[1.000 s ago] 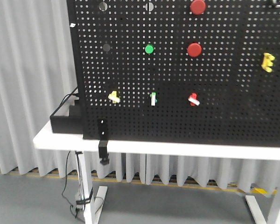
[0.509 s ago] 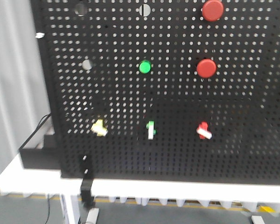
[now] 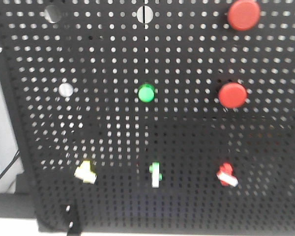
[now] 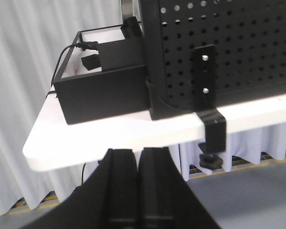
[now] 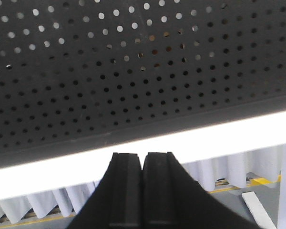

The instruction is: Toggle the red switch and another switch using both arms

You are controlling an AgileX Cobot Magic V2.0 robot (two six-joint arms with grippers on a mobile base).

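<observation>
The red switch [image 3: 227, 175], a small red toggle with a white lever tip, sits low right on the black pegboard [image 3: 187, 128] in the front view. To its left are a green toggle switch [image 3: 155, 174] with a white lever and a yellow toggle switch [image 3: 86, 172]. Neither gripper shows in the front view. In the left wrist view my left gripper [image 4: 138, 152] is shut and empty, below the white table edge [image 4: 109, 138] near the board's left corner. In the right wrist view my right gripper [image 5: 143, 156] is shut and empty, below the board's bottom edge.
Two big round red push buttons [image 3: 243, 14] [image 3: 232, 95] and a round green button [image 3: 146, 93] sit higher on the board. A black clamp [image 4: 212, 138] grips the table edge. A black box [image 4: 102, 88] with a cable stands left of the board.
The front view has closed in on the pegboard: buttons and switches look larger and have shifted down, and the table legs and floor have left the frame.
</observation>
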